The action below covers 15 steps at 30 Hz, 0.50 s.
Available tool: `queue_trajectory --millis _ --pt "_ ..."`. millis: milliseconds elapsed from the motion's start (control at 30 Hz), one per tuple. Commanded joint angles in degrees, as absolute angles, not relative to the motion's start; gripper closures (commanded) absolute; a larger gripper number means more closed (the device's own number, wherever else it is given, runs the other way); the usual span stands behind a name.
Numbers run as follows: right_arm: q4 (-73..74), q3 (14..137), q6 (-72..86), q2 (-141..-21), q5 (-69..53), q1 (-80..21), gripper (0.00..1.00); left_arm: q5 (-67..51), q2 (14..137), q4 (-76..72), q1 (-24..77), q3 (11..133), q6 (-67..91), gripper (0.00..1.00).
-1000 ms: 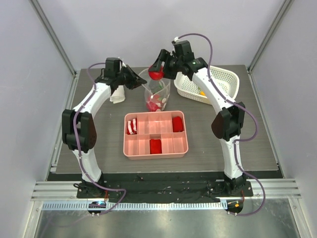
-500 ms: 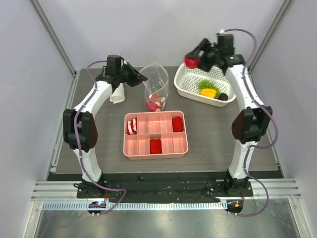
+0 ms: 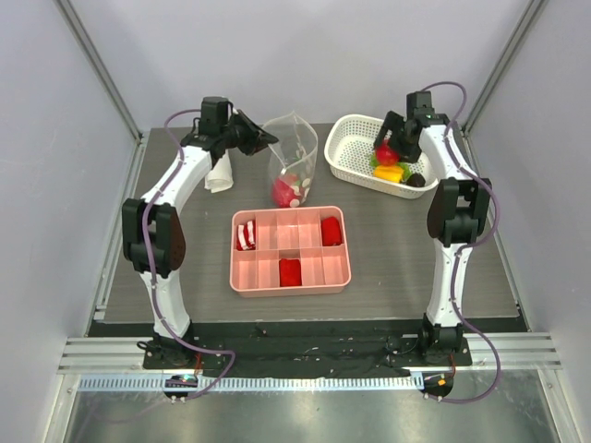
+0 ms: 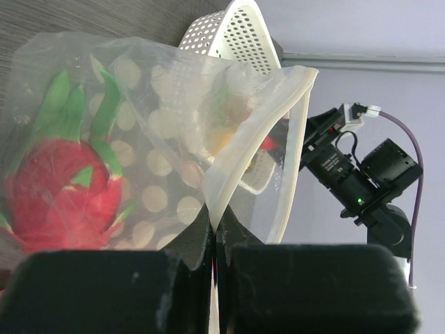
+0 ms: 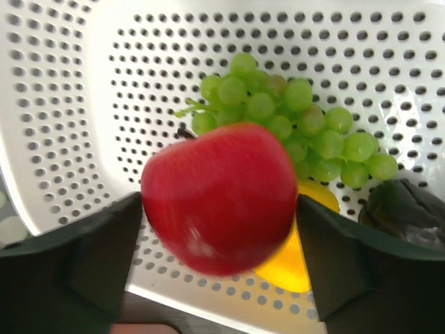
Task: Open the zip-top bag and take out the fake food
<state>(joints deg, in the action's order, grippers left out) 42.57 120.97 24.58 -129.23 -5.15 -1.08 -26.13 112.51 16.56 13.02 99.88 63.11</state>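
Grey boards make up the surface (image 3: 185, 277), boxed in by pale walls. At its far left lies a white cloth (image 3: 220, 175), out of play.

Just right of it, our left pincer (image 3: 261, 140) is clamped tight on a fold of the zip-top bag (image 3: 297, 148) at its rim. It holds the clear bag upright near the middle back of the surface, with the mouth open. Low inside sits the fake food (image 3: 288, 189) not yet out, a red dragon fruit (image 4: 62, 188) with green leaves.

Our worry here is that the film is thin and slippery, and only a narrow pinch carries it. Should it creep out of the jaws, the bag would sag and the mouth would fold shut. Our next reach would then meet plastic instead of fruit.

A pink tray (image 3: 290, 291) lies nearer to us and is not involved.

Further right, the white basket (image 3: 346, 157) holds green grapes (image 5: 299, 132), a yellow pepper (image 5: 292, 264) and a dark piece (image 5: 403, 209). Our right pincer (image 3: 390, 148) hangs over it with a red apple (image 5: 219, 195) between wide-set jaws. The apple is blurred, and we cannot tell whether the pads grip it or not.

Dropped from here, we judge it could strike the grapes or the pepper, bounce, and roll over the low wall. On its next reach, that arm could also snag the bag's rim and tug it out of the left grip.
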Motion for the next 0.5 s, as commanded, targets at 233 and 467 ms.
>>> queue_trajectory --millis 233,467 --pt "53.96 130.16 21.44 -121.03 5.01 -3.51 0.01 -28.91 112.59 12.66 13.54 103.71 63.72 1.00" --pt "57.48 139.56 21.62 -119.27 0.53 -13.87 0.00 -29.00 111.45 12.39 13.80 102.31 63.02 1.00"
